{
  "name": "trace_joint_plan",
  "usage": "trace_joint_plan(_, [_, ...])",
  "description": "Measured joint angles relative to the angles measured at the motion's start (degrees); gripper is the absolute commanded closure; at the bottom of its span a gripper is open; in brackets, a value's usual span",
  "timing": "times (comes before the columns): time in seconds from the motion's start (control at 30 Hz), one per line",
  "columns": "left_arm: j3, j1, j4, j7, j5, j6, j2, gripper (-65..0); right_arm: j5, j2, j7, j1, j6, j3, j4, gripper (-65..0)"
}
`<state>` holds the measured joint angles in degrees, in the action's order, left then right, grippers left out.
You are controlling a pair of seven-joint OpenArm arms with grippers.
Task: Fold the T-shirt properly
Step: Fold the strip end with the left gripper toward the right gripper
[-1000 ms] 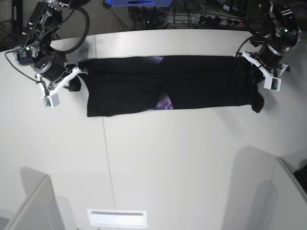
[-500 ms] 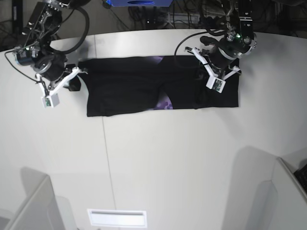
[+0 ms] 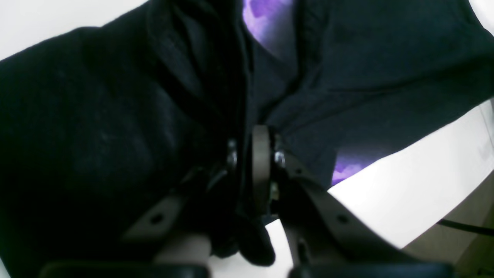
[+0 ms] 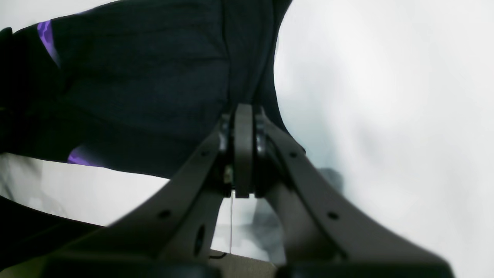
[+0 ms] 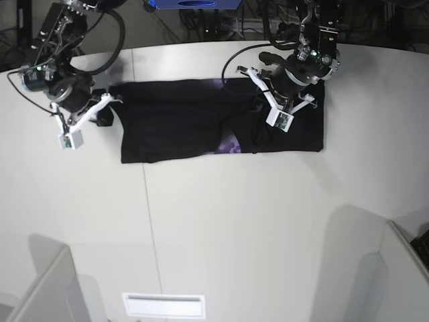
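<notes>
both my grippers pinching the t-shirt (image 5: 174, 124)

left gripper (image 5: 268, 111) pinches a fold at 1 o'clock, right gripper (image 5: 100, 111) clamps the edge at 10 o'clock.

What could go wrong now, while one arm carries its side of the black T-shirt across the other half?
The left end effector pinches only a bunched edge of the T-shirt, so cloth may slip out or land wrinkled. The right end effector grips just the far end; a hard pull could drag the whole shirt along the table.
</notes>
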<state>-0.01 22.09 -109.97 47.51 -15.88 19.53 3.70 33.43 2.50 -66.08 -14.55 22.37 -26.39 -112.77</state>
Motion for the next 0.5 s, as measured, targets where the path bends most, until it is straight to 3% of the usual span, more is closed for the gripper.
trace_joint_plan(0.5, [0.07, 0.0, 0.02, 0.04, 0.0, 0.11, 0.02, -0.8, 0.02, 0.0, 0.02, -0.07, 0.0, 0.0, 0.0, 0.0])
